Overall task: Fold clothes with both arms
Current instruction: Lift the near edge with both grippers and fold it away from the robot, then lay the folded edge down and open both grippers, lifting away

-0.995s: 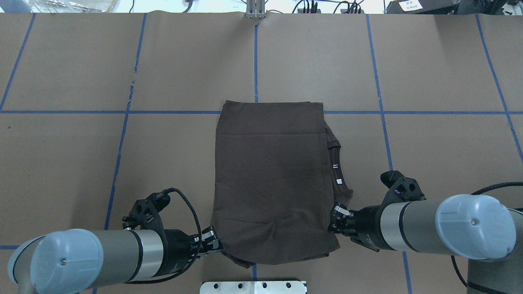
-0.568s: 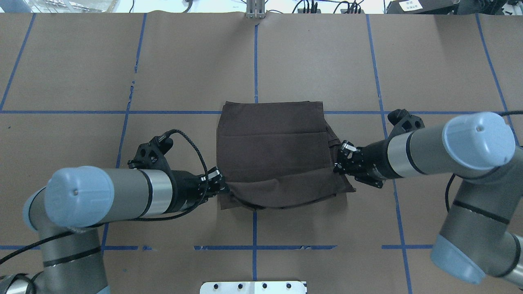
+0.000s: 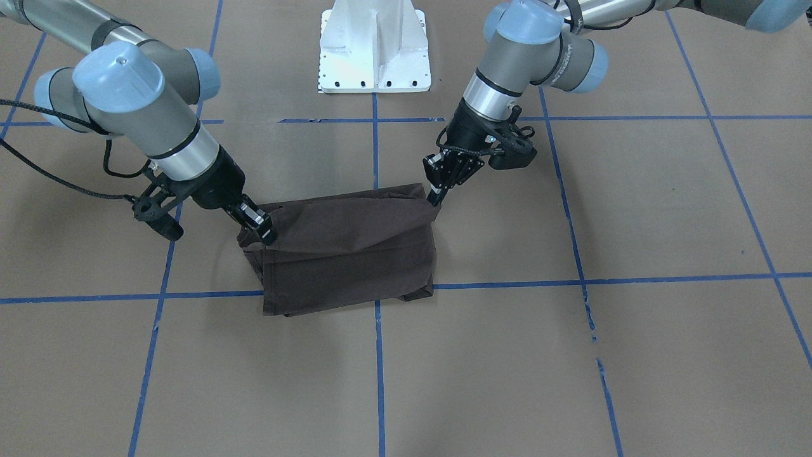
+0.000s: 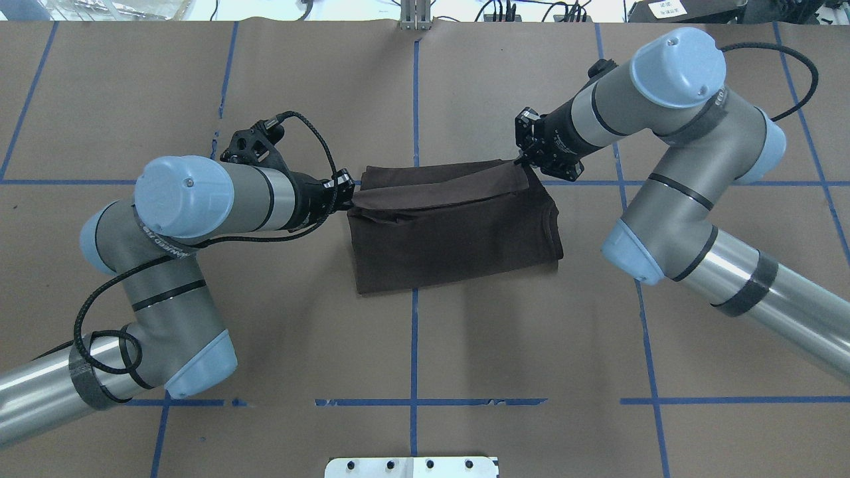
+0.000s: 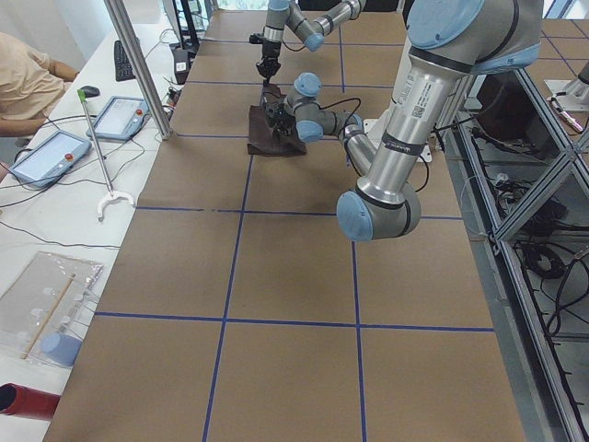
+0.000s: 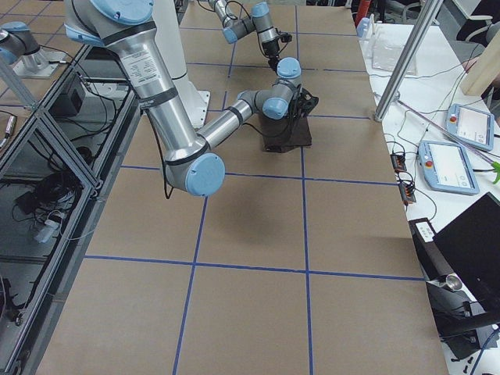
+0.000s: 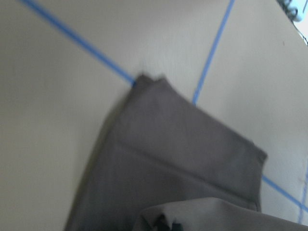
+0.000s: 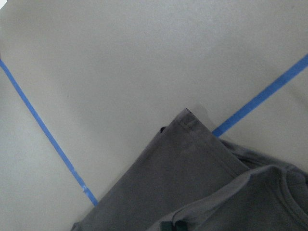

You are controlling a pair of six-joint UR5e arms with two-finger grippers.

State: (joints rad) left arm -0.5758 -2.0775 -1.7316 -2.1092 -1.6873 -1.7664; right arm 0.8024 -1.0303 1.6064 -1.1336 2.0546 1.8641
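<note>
The dark brown T-shirt [image 4: 458,229] lies folded on the bench [image 4: 299,86], its top layer held raised along the far edge, with the left tool [image 4: 348,194] and the right tool [image 4: 520,160] each clamped on a corner

overhead looks down on the table [image 4: 299,332], front view faces back across it; side cameras watch from far ends; wrist cameras sit close over the shared brown t-shirt [image 7: 183,159].

Left arm [image 4: 246,199] and right arm [image 4: 677,192] are silver-grey tubes with pale blue caps [image 4: 182,189], black cables [image 4: 316,131].
</note>
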